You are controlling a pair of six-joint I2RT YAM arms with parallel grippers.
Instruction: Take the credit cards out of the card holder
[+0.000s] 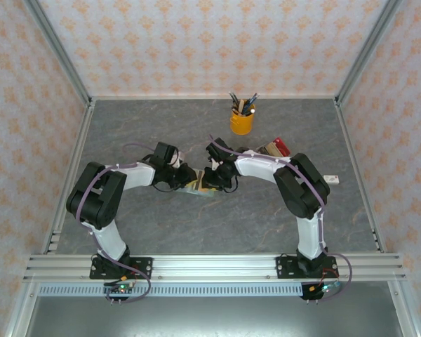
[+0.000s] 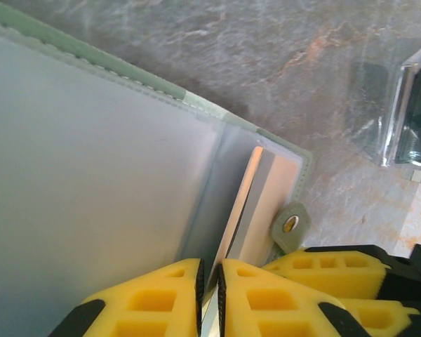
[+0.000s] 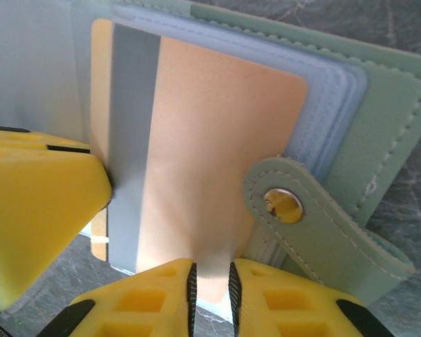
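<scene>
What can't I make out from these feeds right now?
Left wrist: the left gripper is at the edge of a tan card in the card holder; its contents are blurred.
Right wrist: the tan card in the card holder hides any cards behind it.
Top external: both grippers cover most of the card holder; cards too small to read.

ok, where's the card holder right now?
In the top external view the card holder sits mid-table, held by the right pincer, the left pincer on its tan card; the yellow pen cup stands beyond it.
</scene>
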